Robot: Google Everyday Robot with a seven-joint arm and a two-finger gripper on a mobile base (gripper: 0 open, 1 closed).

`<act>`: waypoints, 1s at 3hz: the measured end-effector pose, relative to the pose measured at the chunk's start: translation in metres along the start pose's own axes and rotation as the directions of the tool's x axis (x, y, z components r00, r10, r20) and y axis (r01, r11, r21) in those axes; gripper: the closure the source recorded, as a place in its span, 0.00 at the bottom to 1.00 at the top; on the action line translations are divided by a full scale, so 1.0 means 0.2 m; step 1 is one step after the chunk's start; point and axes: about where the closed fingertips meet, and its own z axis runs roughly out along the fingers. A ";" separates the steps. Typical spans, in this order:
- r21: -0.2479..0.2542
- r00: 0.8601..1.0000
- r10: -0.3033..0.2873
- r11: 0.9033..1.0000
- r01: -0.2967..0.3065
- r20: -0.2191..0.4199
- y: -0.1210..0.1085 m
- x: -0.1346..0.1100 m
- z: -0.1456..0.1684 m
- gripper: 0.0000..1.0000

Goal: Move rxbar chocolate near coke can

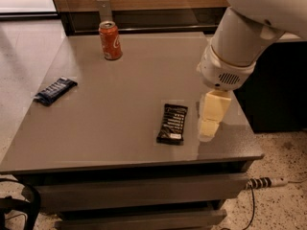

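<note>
Black rxbar chocolate [172,123] flat on the grey counter [129,85], lower middle of the frame, white lettering up, near the front edge. Coke can [110,40] upright at the upper left, well apart from the bar. Cream gripper [207,128] just right of the bar, low over the counter, apart from the wrapper; open or closed, cannot tell. Step in hand, by judgement: reaching for the bar. To do it well: shift left until centred over the wrapper, line up across its narrow width, descend straight and pinch low. Flat, slick packet, likely to skid under a glancing touch. Steer clear of the dark blue wrapper [55,90] at the left edge: wrong target.
</note>
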 end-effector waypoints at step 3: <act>-0.065 0.999 0.041 0.997 -0.043 -0.019 -0.06 -0.11 0.29 0.00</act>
